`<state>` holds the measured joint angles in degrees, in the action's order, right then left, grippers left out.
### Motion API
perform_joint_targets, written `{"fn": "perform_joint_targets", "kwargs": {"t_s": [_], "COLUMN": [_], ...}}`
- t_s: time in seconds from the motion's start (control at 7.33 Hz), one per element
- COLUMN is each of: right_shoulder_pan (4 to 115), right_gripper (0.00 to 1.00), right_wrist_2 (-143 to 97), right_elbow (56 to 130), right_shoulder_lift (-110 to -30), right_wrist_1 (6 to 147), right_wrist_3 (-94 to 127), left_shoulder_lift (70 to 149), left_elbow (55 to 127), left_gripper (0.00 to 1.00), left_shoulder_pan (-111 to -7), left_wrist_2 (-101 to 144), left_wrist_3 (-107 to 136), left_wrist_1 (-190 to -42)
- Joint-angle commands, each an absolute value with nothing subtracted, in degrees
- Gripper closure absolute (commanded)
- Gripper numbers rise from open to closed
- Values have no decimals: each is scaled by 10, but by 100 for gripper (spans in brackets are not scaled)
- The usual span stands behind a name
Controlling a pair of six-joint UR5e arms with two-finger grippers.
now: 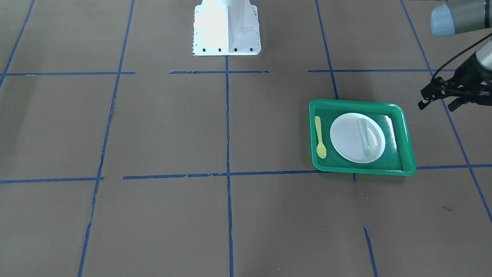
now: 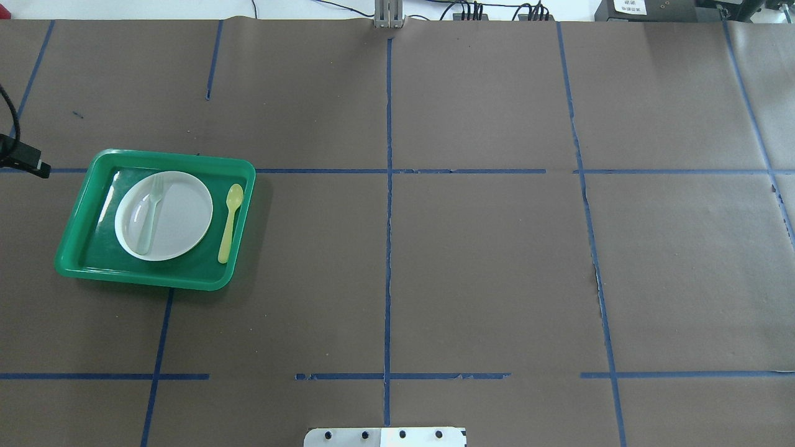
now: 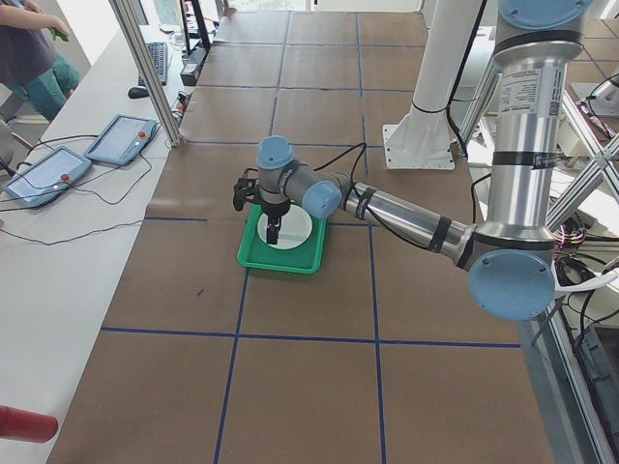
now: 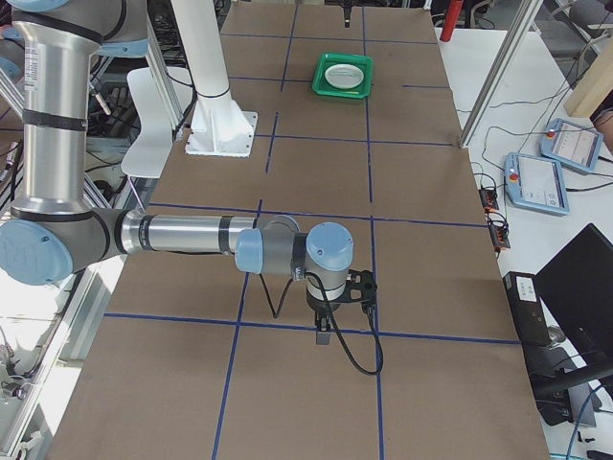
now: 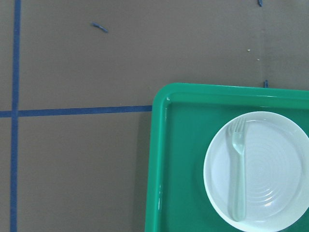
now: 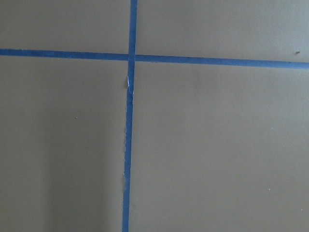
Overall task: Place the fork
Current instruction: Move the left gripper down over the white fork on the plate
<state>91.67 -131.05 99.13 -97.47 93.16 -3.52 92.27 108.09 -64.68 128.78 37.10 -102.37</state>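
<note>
1. The fork (image 1: 365, 138) lies flat on the white plate (image 1: 348, 136), toward the plate's right side in the front-facing view. Its tines point to the bottom of that frame, and nothing grips it.
2. The plate sits in the green tray (image 1: 398, 157), right of centre in that frame. A yellow-green spoon (image 1: 319, 136) lies on the tray floor along its left wall, apart from the plate.
3. The left claw (image 1: 437, 105) hangs at the right edge of the same view, up and to the right of the tray's corner and off the tray. Its fingers are spread and hold nothing.
4. The left wrist camera looks straight down on the tray's corner, with the fork (image 5: 238, 176) in the lower right of its frame and tines toward the top.
5. The right claw (image 4: 324, 331) shows only in the right side view, high over the bare desk (image 4: 412, 192) and well apart from the tray. It is spread.
6. We judge the grasp of the fork to be still ahead, since the fork rests on the plate and the left claw is empty beside the tray.
7. For that grasp, the next move needs the left arm brought over the tray.
8. If the fork belongs beside the plate, opposite the spoon, the claw must come over the handle and straddle its narrow width. It must then pinch low without pushing the plate.
</note>
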Motion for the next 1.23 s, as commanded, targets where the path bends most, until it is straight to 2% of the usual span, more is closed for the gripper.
{"fn": "perform_joint_targets", "kwargs": {"t_s": [0.0,0.41,0.68,1.09], "right_shoulder_pan": [917,917,917,917], "right_gripper": [0,0,0,0], "right_wrist_2": [-1310,-1310,-1310,-1310], "right_elbow": [991,991,991,991], "right_shoulder_lift": [-975,-975,-975,-975], "right_wrist_1": [932,932,932,932], "right_wrist_3": [-35,-35,-35,-34], "left_shoulder_lift": [974,1017,1018,1019], "left_elbow": [1053,931,919,891], "left_gripper": [0,0,0,0], "left_shoulder_pan": [-574,-538,-497,-490], "left_wrist_2": [1240,1236,1231,1215], "left_wrist_3": [437,445,488,490], "left_wrist_1": [-1027,-1104,-1124,-1157]}}
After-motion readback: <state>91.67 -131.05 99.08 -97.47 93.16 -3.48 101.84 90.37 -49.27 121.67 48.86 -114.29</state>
